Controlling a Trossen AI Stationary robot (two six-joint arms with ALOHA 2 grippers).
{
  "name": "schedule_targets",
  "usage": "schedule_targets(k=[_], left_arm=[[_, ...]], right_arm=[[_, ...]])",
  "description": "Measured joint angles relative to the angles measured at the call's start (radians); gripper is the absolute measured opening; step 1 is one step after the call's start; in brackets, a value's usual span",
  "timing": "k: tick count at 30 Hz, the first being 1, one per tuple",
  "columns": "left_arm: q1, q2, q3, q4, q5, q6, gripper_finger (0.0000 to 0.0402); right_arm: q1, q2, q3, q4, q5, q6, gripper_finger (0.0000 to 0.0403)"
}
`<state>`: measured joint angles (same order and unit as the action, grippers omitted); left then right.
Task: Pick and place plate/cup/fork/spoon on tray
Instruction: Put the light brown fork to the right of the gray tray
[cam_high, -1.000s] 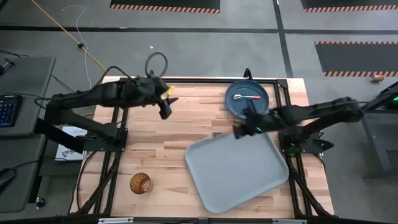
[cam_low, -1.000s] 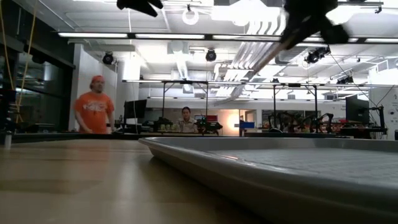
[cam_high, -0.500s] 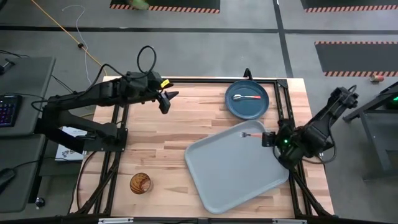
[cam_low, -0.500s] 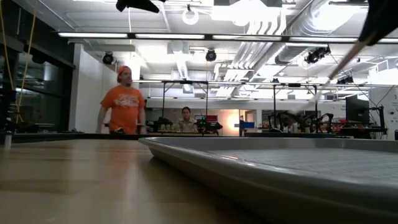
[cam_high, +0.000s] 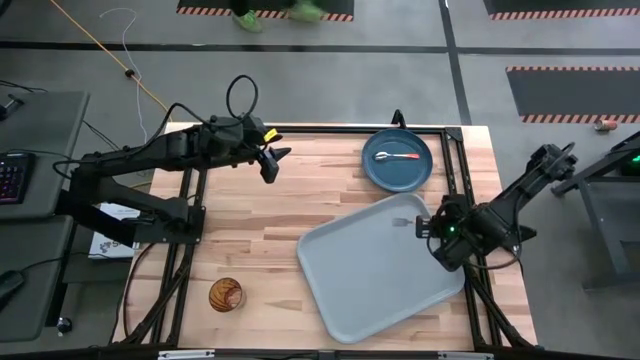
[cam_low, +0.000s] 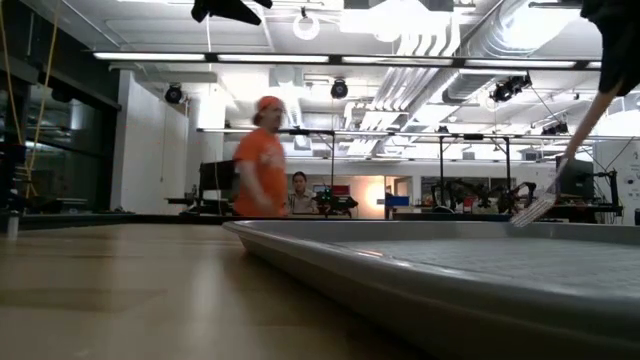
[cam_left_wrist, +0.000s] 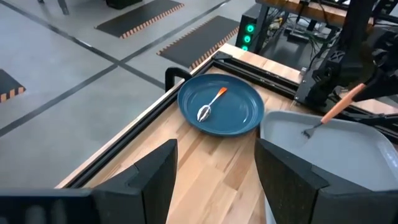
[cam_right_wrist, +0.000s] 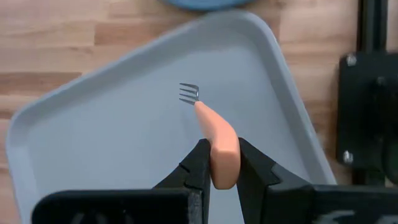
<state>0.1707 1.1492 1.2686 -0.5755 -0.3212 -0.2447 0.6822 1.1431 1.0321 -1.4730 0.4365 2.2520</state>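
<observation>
My right gripper hangs over the far right corner of the pale grey-blue tray, shut on the orange-handled fork. The fork's tines are down close to the tray floor; I cannot tell if they touch it. The teal-blue plate lies flat at the table's far right, and the red-handled spoon lies in it. The amber cup stands upright near the table's near left corner. My left gripper is open and empty above the table's far middle. My right gripper pinches the fork's orange handle between its two fingers, near the handle's free end. The fork slants down and away from the fingers, tines lowest, over the tray. The fingers lie along the fork, and the handle stays clear of the tray.
Bare wood lies between the cup and the tray and under my left gripper. A black frame rail runs along the table's right side beside the tray. A person in an orange shirt walks in the room beyond the table.
My right gripper has carried the fork from beside the plate toward the table's right edge and then down over the tray's far right corner. The fork has tipped tines-down and come low over the tray. The person beyond the table has walked to the right.
</observation>
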Motion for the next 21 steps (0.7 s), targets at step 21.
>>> schedule_targets(k=[21], left_arm=[[-0.001,0.0,0.0,-0.002,0.004,-0.016,0.0202]], right_arm=[[-0.106,0.099,0.003,0.051,-0.116,-0.008,0.005]])
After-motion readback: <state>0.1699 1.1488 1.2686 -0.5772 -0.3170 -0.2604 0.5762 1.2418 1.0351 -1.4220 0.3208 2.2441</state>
